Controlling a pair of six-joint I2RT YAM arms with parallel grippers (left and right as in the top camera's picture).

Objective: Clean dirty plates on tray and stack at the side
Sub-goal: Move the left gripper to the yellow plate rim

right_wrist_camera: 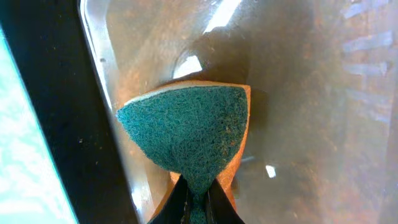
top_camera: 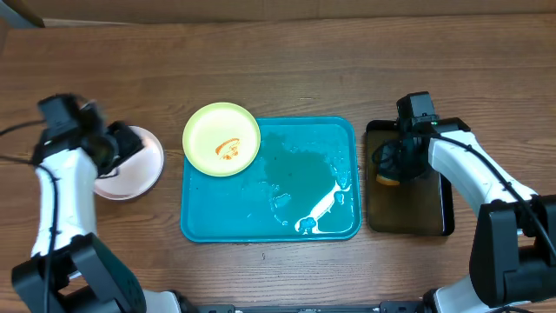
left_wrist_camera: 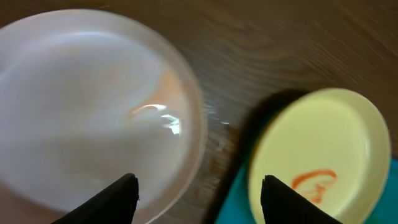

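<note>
Currently the yellow-green plate (top_camera: 221,139) sits on the far-left corner of the teal tray (top_camera: 217,222), its rim hanging over the tray edge, about mid-bench and a bit left of centre. An orange smear (top_camera: 228,149) shows near the plate's middle, so it looks not yet wiped. Judging by the look, it is a light, stiff, shallow plastic or melamine plate: glossy, likely slippery when wet, not very fragile. The best hold is the thin rim, one finger over and one under, and the overhanging left side gives room for that. A pinch on the flat centre would not work.

The white plate (top_camera: 135,174) lies on the bare bench near the left edge, just beside the tray and apart from the yellow-green one. It reads clean with a faint pinkish tint. Whether it is one plate or two stacked I cannot tell. It should handle the same way, by the rim.

The left claw (left_wrist_camera: 199,190) hovers over the white plate, fingers spread wide, holding nothing.

The right claw (right_wrist_camera: 198,202) is over the black tray (top_camera: 417,209) near the right edge of the bench. It is pinched tight on a sponge (right_wrist_camera: 186,130), green scrub face toward the camera, which is soft and probably wet.

A white foamy streak (top_camera: 323,207) lies on the tray's near-right part, and that surface looks wet.
</note>
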